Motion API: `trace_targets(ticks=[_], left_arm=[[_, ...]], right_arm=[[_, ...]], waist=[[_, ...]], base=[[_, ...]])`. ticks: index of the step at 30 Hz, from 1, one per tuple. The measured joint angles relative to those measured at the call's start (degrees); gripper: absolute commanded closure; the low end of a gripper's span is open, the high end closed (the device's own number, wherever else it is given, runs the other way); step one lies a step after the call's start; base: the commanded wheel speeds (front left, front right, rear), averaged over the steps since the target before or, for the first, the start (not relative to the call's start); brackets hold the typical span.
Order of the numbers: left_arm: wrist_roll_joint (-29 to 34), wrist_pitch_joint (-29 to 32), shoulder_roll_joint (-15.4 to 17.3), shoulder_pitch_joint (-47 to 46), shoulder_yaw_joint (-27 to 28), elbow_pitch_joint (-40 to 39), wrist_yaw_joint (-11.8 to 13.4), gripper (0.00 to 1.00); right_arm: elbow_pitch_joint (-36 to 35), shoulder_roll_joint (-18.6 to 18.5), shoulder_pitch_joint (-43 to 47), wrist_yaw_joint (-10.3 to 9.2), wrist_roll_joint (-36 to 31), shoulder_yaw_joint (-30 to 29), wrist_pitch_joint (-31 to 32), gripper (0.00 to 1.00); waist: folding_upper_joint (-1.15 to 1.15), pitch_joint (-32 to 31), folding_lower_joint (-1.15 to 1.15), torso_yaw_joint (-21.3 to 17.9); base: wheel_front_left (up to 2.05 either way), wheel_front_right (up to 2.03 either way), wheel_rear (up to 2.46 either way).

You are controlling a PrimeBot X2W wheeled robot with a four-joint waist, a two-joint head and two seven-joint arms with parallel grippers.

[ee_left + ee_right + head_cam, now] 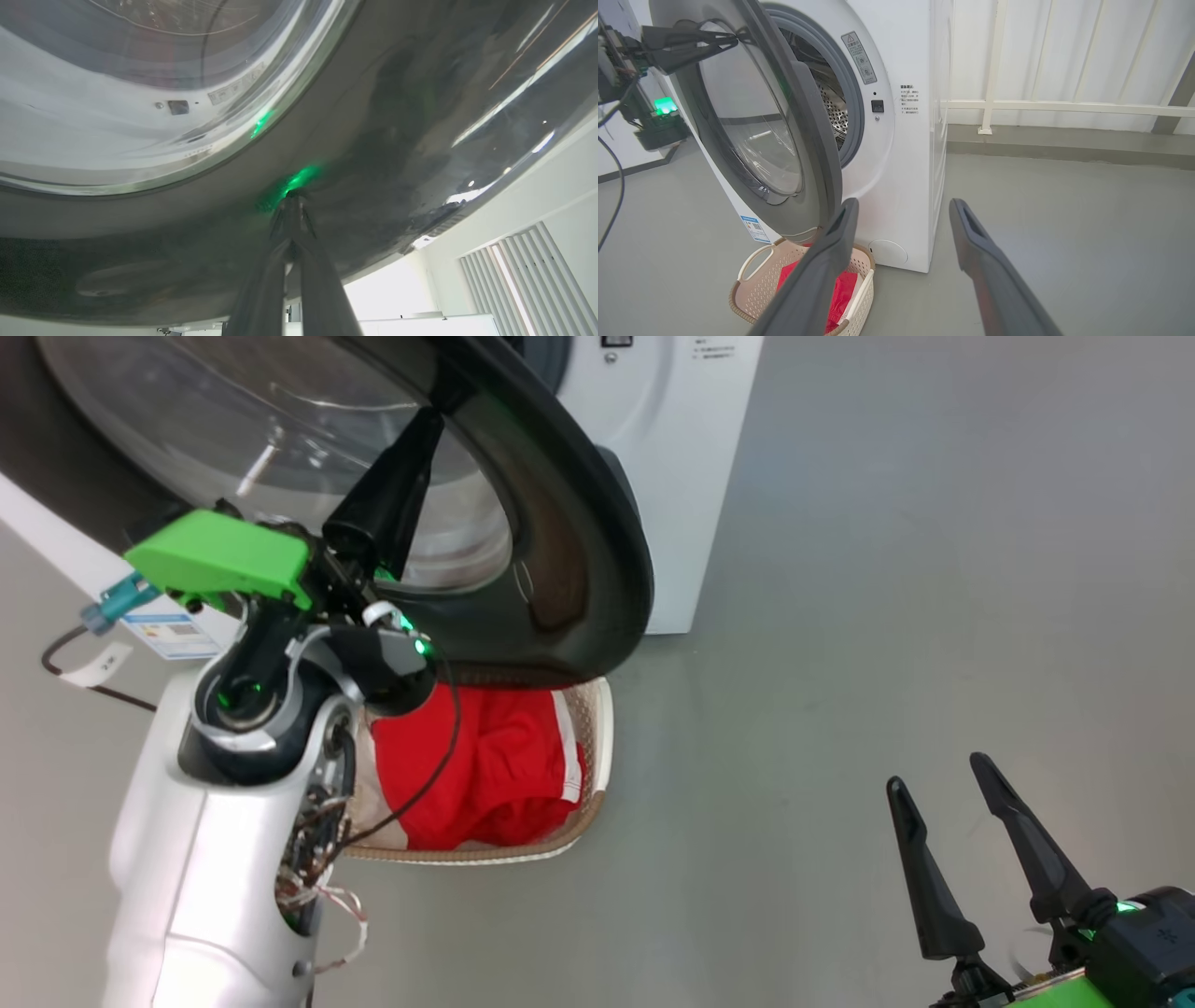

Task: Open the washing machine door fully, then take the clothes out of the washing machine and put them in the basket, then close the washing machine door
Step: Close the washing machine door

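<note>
The washing machine door (597, 523) stands partly open, its black rim and glass bowl hanging over the basket (600, 747). My left gripper (436, 411) is shut, and its tips rest against the door's black rim (373, 116). From the right wrist, the left gripper (735, 41) shows at the door (812, 140), near its top edge. Red clothes (485, 765) with white trim lie in the basket (752, 261) on the floor below the door. The white washing machine (906, 186) shows its steel drum (831, 112). My right gripper (938, 773) is open and holds nothing, off to the right over the floor.
A dark cable with a white tag (98, 663) hangs from the left arm at the left, by a blue label (163, 635) on the machine. A white railing (1064, 107) and wall stand behind, to the right. Bare grey floor (887, 569) stretches right of the machine.
</note>
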Motion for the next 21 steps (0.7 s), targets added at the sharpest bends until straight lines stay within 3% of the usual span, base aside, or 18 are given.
trace_targets(ticks=[21], left_arm=[[1.04,-0.51,0.23,-5.17,2.49,10.4,-5.01,1.0]], right_arm=[[0.43,0.0,-0.95,0.0,-0.33,0.89,0.0,0.0]], waist=[[0.0,0.82,0.0,-5.4]], base=[[0.0,0.0,0.0]])
